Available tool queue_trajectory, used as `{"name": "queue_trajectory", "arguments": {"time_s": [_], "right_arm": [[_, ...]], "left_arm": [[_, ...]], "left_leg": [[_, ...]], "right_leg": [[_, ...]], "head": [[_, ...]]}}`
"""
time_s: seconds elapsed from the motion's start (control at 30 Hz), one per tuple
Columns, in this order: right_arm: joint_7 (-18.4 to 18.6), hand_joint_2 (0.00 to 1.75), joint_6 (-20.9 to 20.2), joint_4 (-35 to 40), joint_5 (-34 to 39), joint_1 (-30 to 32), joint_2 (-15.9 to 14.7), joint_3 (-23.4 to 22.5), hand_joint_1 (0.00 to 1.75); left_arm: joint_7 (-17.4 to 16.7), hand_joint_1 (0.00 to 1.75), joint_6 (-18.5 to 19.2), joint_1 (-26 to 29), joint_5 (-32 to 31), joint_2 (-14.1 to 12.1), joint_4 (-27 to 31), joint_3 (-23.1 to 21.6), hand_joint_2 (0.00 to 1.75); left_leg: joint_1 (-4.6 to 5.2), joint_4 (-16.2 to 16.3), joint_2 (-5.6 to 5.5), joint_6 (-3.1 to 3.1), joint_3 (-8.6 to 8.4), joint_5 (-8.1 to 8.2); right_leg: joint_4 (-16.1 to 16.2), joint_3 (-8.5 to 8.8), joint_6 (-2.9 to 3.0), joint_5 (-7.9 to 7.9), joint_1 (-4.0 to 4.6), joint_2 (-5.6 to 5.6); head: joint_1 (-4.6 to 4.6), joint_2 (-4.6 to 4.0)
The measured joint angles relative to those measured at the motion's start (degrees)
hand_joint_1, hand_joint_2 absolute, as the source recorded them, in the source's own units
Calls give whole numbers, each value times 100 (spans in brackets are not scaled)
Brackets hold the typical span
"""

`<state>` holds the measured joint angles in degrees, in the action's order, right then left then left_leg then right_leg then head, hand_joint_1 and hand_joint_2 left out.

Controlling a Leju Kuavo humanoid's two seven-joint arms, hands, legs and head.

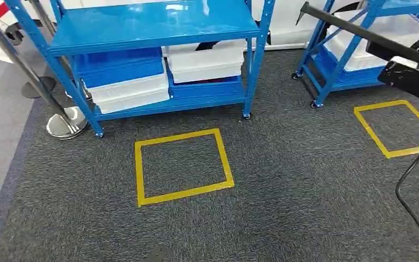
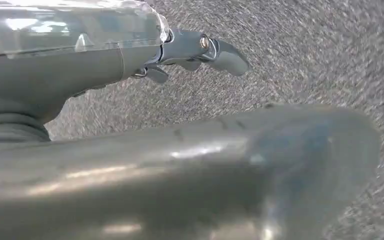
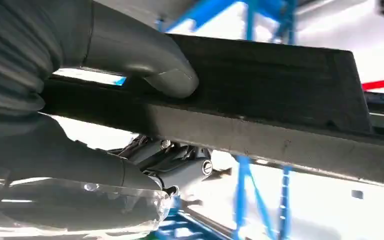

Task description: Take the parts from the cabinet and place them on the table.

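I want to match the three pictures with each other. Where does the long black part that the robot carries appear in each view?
Head view: the long black part crosses the upper right corner, running up-left from the right hand.
Right wrist view: the part spans the picture, the thumb pressed on it.
Left wrist view: not in it.
Shared landmark: the blue rack.

**The robot's hands, close up**

The left hand [image 2: 200, 50] has a smooth grey palm cover under a clear, glossy plastic shell. Its fingers are blue-grey, hinged with a bright round screw. A thick, rounded grey thumb has a soft metallic sheen. The right hand [image 3: 130, 115] has a dark grey ribbed cover, a thick, smooth grey thumb, darker fingers with round silver screws, thin wires, and another clear plastic shell.
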<state>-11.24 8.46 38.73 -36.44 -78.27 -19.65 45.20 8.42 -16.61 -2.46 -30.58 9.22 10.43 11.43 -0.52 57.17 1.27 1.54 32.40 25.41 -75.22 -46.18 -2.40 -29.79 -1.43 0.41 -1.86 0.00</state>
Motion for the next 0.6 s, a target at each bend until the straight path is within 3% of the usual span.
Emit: {"name": "queue_trajectory", "arguments": {"time_s": [0.03,0.07,0.1,0.13,0.17,0.2,0.23,0.3,0.33,0.37,0.4,0.43,0.47,0.5,0.53,0.57,0.6], "right_arm": [[19,175,17,33,-26,49,-41,0,175],[37,175,31,59,-66,95,-66,0,175],[61,175,78,102,-100,130,-92,0,175],[83,175,160,147,-125,153,-98,0,175],[99,175,250,186,-144,174,-109,-2,175],[123,175,339,257,-159,204,-116,-15,175],[169,175,339,315,-160,255,-131,-33,175],[343,175,154,642,-142,426,-351,-131,175],[385,175,81,768,-120,484,-470,-177,175],[396,175,28,903,-94,553,-575,-234,175],[405,175,9,1042,-44,632,-662,-314,175],[392,175,9,1142,0,720,-727,-384,175],[378,175,11,1255,22,845,-772,-453,175],[376,175,15,1329,24,947,-796,-483,175],[374,175,18,1373,26,1031,-813,-494,175],[374,175,20,1392,26,1086,-830,-501,175],[374,175,22,1427,26,1132,-835,-516,175]], "left_arm": [[26,0,0,0,22,-2,0,7,0],[59,0,2,-9,86,-4,0,34,0],[98,0,6,-23,123,-7,0,70,0],[133,0,15,-40,122,-13,0,103,0],[157,0,13,-67,122,-42,2,116,0],[183,0,4,-98,146,-70,2,133,0],[195,0,4,-118,177,-116,2,147,0],[234,0,48,-199,197,-177,4,247,0],[245,0,68,-233,184,-197,9,265,0],[247,0,92,-253,181,-219,11,273,0],[251,0,103,-263,175,-232,11,275,0],[253,0,103,-254,173,-236,11,278,0],[251,0,103,-239,170,-245,11,282,0],[249,0,98,-234,166,-247,11,284,0],[240,0,96,-236,142,-245,11,284,0],[229,0,94,-241,107,-245,11,284,0],[208,0,96,-254,61,-245,11,284,0]], "left_leg": [[2,4,88,-2,4,2],[4,12,173,-16,4,11],[4,26,248,-33,-1,27],[5,50,327,-50,-1,53],[21,78,405,-81,0,79],[71,86,463,-108,5,91],[72,85,495,-143,-8,104],[79,71,628,-194,-43,115],[78,87,655,-224,-36,132],[47,161,452,-257,6,229],[30,429,177,-265,111,449],[21,850,44,-271,278,684],[22,1418,-29,-279,509,934],[22,1831,-64,-279,688,1072],[24,2028,-74,-268,784,1063],[26,1923,-76,-251,749,924],[30,1586,-95,-224,607,677]], "right_leg": [[-15,16,-12,50,-1,-14],[260,178,-11,219,-1,-34],[717,460,-2,433,0,-82],[1266,784,14,640,8,-195],[1632,949,61,563,66,-467],[1620,947,106,623,97,-557],[1607,932,136,622,105,-425],[1616,907,177,624,121,-304],[1643,907,222,647,78,-263],[1659,920,242,658,53,-210],[1663,913,288,672,43,-171],[1664,900,302,679,44,-109],[1662,894,316,685,53,-17],[1660,889,321,689,61,76],[1654,889,323,692,69,183],[1647,889,324,695,73,284],[1642,890,323,696,76,384]], "head": [[0,0],[0,0],[0,0],[0,0],[0,0],[0,0],[0,0],[-2,0],[0,0],[-2,0],[-4,0],[-4,0],[-4,0],[-4,0],[-2,0],[-4,0],[-4,0]]}}
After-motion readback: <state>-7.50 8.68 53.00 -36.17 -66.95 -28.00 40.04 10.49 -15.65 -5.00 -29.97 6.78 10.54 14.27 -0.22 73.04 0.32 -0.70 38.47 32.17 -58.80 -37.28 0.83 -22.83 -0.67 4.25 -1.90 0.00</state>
